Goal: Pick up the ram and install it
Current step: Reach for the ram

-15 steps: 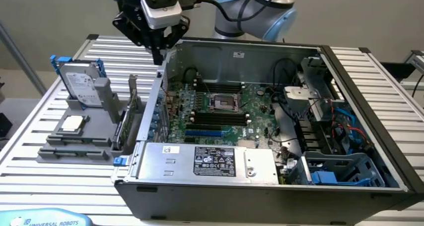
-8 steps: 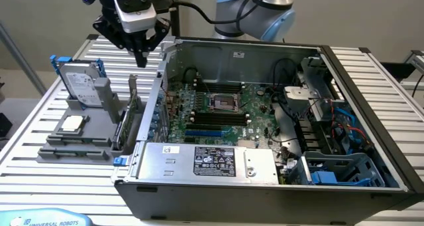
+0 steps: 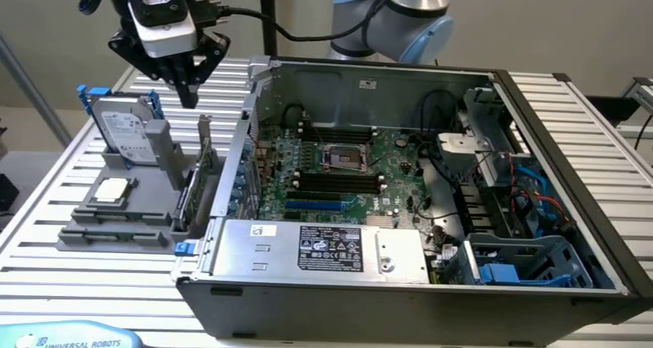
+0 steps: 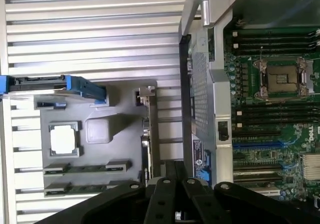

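The ram (image 3: 121,219) (image 4: 87,169) stands on its long edge in the front rows of a grey holder (image 3: 82,239) (image 4: 125,119), where two thin green sticks sit side by side, each held between grey clips. Nothing touches them.

Taking the exterior view as a clock face, the holder stands on the slatted table (image 3: 36,233) at nine o'clock from the open computer case (image 3: 571,126). Just beyond the ram, at twelve o'clock from it, a square silver processor chip (image 3: 112,190) (image 4: 65,138) rests in its own pocket. Further along the same line a hard drive (image 3: 128,134) stands upright in a blue frame. At three o'clock from the ram, an upright card (image 3: 204,172) with a metal bracket stands between the holder and the case wall.

The gripper (image 3: 189,97) (image 4: 172,184) hangs in the air at about one o'clock from the ram, well above the holder. It points straight down, beside the top of the hard drive. Its black fingers are pressed together with nothing between them.

Inside the case the motherboard (image 3: 357,172) (image 4: 270,134) lies flat. Its processor socket (image 3: 345,158) (image 4: 282,79) is bare, with long black memory slots (image 3: 337,181) just at six o'clock from it. A silver power supply (image 3: 326,248) fills the case's near edge.
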Robot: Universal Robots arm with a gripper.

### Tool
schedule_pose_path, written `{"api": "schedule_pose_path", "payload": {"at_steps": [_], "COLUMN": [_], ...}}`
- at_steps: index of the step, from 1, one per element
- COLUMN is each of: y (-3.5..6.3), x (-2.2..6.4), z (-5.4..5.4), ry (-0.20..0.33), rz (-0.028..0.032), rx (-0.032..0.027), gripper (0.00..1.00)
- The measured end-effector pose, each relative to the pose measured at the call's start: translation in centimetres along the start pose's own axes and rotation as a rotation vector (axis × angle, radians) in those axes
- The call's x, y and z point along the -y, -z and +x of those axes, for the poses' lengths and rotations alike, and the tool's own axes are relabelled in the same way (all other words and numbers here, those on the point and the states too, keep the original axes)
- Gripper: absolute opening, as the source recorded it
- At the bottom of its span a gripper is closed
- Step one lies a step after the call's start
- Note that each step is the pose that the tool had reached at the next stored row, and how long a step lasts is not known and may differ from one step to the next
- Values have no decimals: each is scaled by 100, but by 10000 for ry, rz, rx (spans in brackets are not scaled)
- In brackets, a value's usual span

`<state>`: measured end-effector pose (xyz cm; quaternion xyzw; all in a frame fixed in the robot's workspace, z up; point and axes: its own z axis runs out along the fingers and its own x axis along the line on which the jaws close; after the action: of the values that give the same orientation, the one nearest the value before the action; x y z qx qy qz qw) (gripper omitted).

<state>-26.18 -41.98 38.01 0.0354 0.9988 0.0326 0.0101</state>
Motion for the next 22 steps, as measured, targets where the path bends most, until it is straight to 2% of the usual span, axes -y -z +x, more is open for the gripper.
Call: {"api": "schedule_pose_path", "payload": {"at_steps": [16, 22], "y": [-69, -82], "x": [144, 214], "z": [720, 908], "ry": [0, 1], "rz": [30, 53], "rx": [3, 4], "gripper": [11, 11]}}
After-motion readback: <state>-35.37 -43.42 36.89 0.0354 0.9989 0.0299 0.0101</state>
